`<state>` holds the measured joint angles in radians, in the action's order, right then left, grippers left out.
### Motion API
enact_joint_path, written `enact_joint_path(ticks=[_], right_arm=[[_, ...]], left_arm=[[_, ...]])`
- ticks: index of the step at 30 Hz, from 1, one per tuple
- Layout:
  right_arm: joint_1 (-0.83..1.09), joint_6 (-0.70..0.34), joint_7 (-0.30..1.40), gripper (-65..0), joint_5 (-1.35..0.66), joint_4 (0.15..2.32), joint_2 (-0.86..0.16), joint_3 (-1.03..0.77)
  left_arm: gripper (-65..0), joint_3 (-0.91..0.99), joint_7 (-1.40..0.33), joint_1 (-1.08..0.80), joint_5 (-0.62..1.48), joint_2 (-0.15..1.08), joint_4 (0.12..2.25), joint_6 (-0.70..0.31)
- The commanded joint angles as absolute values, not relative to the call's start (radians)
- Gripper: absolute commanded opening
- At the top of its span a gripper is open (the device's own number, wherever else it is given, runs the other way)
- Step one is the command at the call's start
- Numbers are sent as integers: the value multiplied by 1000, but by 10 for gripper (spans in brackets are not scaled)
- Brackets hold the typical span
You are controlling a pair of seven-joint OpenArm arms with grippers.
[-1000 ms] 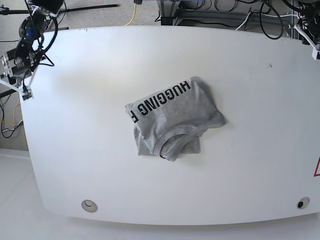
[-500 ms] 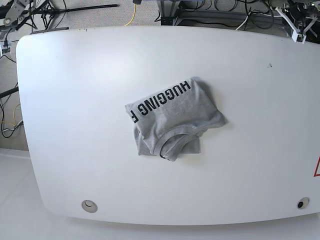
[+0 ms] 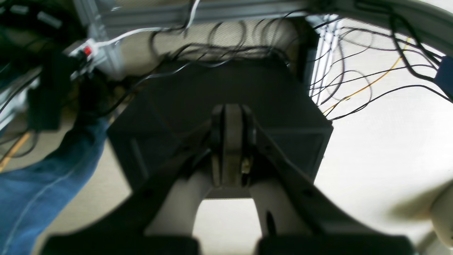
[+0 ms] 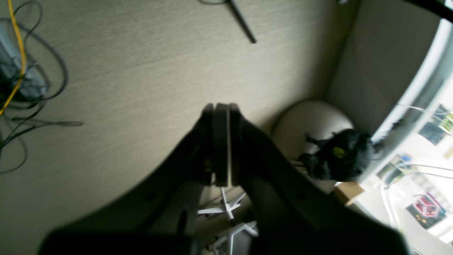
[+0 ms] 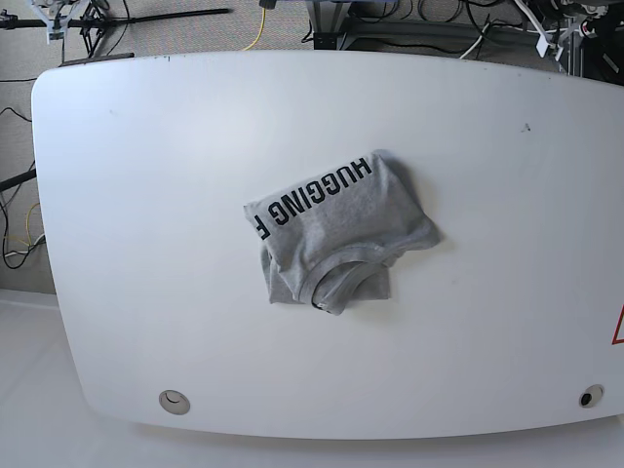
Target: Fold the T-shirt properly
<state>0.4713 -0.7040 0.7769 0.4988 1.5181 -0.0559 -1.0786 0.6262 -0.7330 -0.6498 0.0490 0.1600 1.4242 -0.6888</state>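
Note:
The heather-grey T-shirt point(image 5: 336, 229) lies folded into a small bundle in the middle of the white table point(image 5: 146, 195). Its black "HUGGING" lettering faces up and its ribbed neck points toward the near edge. Neither gripper is near it. In the base view only bits of the arms show, beyond the far corners of the table. The left wrist view shows my left gripper point(image 3: 230, 117) shut and holding nothing, over a black box and cables off the table. My right gripper point(image 4: 221, 113) is likewise shut and holding nothing, above beige carpet.
Two round grommet holes point(image 5: 175, 400) point(image 5: 590, 396) sit near the table's front edge. Cables point(image 5: 468, 19) and frame parts lie behind the far edge. A leg in blue jeans point(image 3: 42, 184) is in the left wrist view. A chair base point(image 4: 226, 209) and a black bag point(image 4: 339, 156) appear below the right gripper.
Both arms have drawn back from the table's far corners, almost out of the base view. The T-shirt has not moved.

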Motion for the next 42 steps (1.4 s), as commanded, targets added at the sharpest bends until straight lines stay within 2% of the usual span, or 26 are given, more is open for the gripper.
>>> enact_joint_path(ticks=[1, 9, 18, 21, 24, 33, 38, 42], right_arm=[[475, -698, 746, -650, 507, 1440, -71, -1075], [417, -698, 651, -650, 512, 1152, -71, -990], [302, -698, 478, -650, 515, 748, -93, -875], [263, -698, 389, -650, 515, 596, -99, -832], [213, -698, 271, -650, 515, 418, -119, -779], [82, -456, 22, -650, 515, 48, -113, -584], [53, -372, -15, -650, 515, 15, -58, -516], [47, -352, -16, -645, 515, 16, -25, -483]], left_arm=[[-650, 599, -699, -651, 18, 170, 1388, -688], [-650, 469, -541, -555, -143, 170, 1162, -682], [-650, 374, -318, -366, -366, 170, 717, -677], [-650, 371, -231, -298, -415, 170, 559, -642], [-650, 371, -147, -239, -469, 170, 398, -550], [-650, 369, -2, -122, -638, 125, 143, -335], [-650, 369, -2, -111, -753, 67, 136, -277], [-650, 369, -4, -96, -822, 38, 134, -243]])
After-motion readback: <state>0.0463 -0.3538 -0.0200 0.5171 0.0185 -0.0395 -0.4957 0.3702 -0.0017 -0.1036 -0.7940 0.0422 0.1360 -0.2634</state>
